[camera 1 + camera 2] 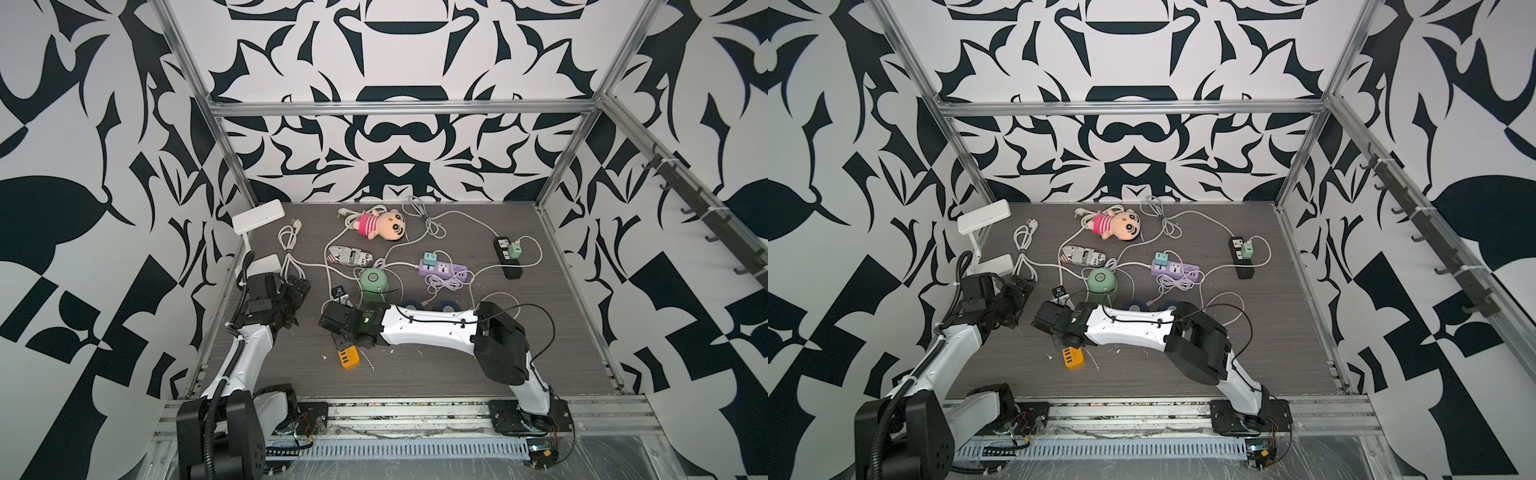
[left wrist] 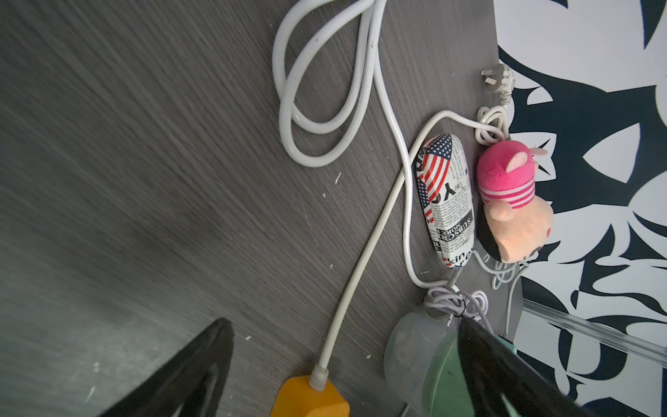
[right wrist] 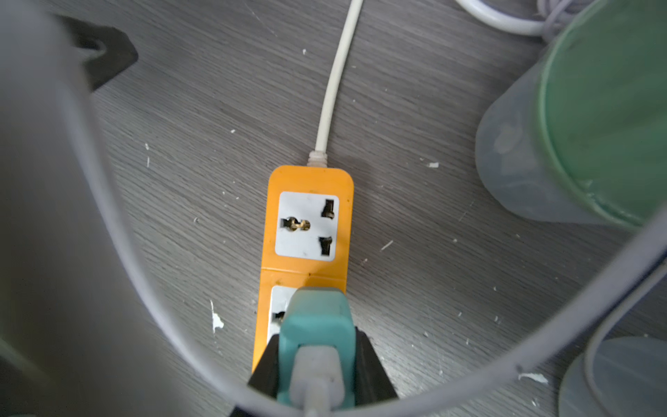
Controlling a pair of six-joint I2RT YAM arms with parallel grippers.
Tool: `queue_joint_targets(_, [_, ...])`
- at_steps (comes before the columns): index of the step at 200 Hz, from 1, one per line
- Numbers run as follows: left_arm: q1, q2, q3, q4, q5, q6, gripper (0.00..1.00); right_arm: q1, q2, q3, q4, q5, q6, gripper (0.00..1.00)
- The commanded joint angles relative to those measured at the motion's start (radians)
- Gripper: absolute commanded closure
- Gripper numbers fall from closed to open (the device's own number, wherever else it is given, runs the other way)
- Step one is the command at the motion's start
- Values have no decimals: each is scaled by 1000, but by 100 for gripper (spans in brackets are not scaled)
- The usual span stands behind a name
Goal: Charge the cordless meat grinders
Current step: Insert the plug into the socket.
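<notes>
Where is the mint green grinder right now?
In both top views the mint green grinder sits mid-table, between the newspaper-print case and the orange power strip.

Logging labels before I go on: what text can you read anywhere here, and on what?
"SUBSC": newspaper-print fabric pouch with flag motif.
"kin": same pouch; its other print is too small or cut off to read.
No text seen: orange plastic power strip, teal plastic plug adapter, mint green dome-topped grinder.

Black-and-white patterned walls (image 1: 395, 158) fill the upper frame and both sides, edged by an aluminium frame (image 1: 399, 109). A grey wood-grain tabletop (image 1: 436, 374) lies lower centre.
</notes>
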Motion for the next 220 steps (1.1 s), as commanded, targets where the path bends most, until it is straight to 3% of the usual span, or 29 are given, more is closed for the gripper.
queue_joint_targets(1, [5,-11,-24,17,8,-5,0,16,74,-9,-67,-2,23,100])
queue_joint_targets(94, [5,-43,-25,-2,10,-5,0,29,91,-22,-54,-10,28,100])
queue_joint_targets(116, [5,-43,-17,-9,11,-4,1,29,36,-3,-49,4,5,59])
queue_joint_targets(131, [5,-43,-6,-17,11,0,1,29,-9,5,-36,1,-16,42])
queue_joint_targets(135, [5,-43,-4,-19,9,1,1,28,-22,6,-32,-1,-22,31])
queue_joint_targets(142, [5,-42,2,-22,8,1,1,29,-44,6,-30,-3,-31,26])
queue_joint_targets(172, [6,-42,25,-34,4,8,1,30,-131,-20,-35,-16,-56,17])
queue_joint_targets(220, [6,-36,93,-43,32,93,0,33,-345,-174,-29,7,-123,18])
